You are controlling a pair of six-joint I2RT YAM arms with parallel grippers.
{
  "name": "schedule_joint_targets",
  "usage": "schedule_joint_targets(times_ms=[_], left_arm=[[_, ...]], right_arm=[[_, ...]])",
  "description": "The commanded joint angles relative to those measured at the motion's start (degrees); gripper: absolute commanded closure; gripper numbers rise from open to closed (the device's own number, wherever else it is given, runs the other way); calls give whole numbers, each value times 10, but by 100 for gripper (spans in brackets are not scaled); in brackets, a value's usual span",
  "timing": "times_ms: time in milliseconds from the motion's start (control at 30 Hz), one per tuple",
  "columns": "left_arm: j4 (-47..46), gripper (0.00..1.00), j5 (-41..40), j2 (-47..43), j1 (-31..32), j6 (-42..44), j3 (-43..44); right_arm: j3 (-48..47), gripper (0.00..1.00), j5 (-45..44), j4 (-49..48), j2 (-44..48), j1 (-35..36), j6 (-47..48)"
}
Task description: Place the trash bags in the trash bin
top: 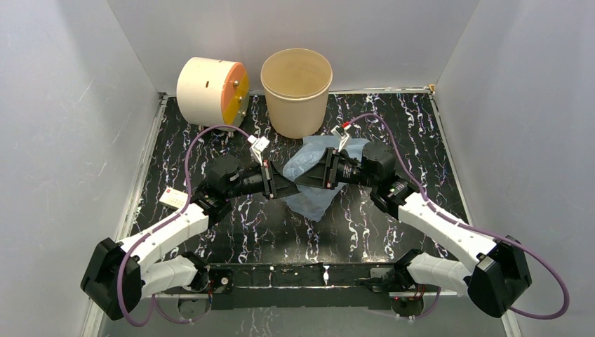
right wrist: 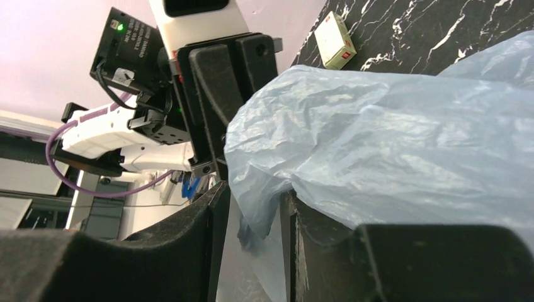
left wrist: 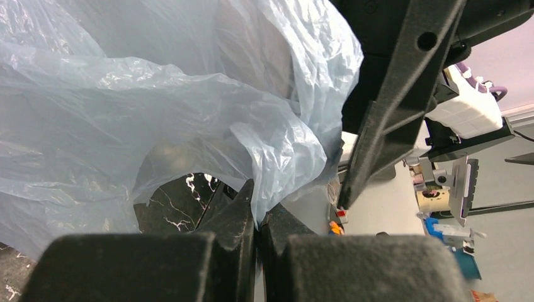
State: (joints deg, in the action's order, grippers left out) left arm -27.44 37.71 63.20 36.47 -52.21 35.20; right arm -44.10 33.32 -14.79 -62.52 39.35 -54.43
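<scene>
Pale blue trash bag is bunched between two grippers over a black marbled table, just before the tan trash bin. Left gripper pinches a fold tight. Right gripper straddles the film with its jaws slightly apart; whether it grips is unclear.

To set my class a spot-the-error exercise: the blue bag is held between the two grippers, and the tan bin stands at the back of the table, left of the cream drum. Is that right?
Not quite. The top view shows the tan bin right of the cream drum, not left. The rest holds: the blue bag is between the left gripper and the right gripper.
</scene>
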Motion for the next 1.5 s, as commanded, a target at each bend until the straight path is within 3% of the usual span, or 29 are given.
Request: schedule_joint_targets(times_ms=[0, 400, 600, 700, 800, 900, 967, 1100, 1467], left_arm=[[-22, 100, 12, -7, 3, 10, 10], [-33, 100, 16, 8, 8, 10, 9], [-36, 99, 17, 13, 10, 10, 9], [-37, 85, 15, 11, 10, 12, 6], [-18, 77, 16, 4, 9, 26, 6], [78, 62, 7, -9, 10, 98, 20], [142, 48, 4, -22, 10, 146, 27], [181, 45, 8, -39, 10, 191, 28], [75, 47, -17, 1, 10, 154, 17]], right_arm=[[3, 56, -18, -69, -12, -3, -29], [-4, 55, -30, -107, -45, -3, -56], [-3, 87, -41, -94, -59, -4, -77], [15, 100, -54, -113, -55, -7, -98], [27, 100, -76, -121, -43, -15, -106], [32, 100, -96, -98, -25, -28, -107], [35, 100, -103, -78, -15, -40, -105], [43, 100, -78, -63, -4, -63, -104], [54, 100, -29, -63, -3, -71, -117]])
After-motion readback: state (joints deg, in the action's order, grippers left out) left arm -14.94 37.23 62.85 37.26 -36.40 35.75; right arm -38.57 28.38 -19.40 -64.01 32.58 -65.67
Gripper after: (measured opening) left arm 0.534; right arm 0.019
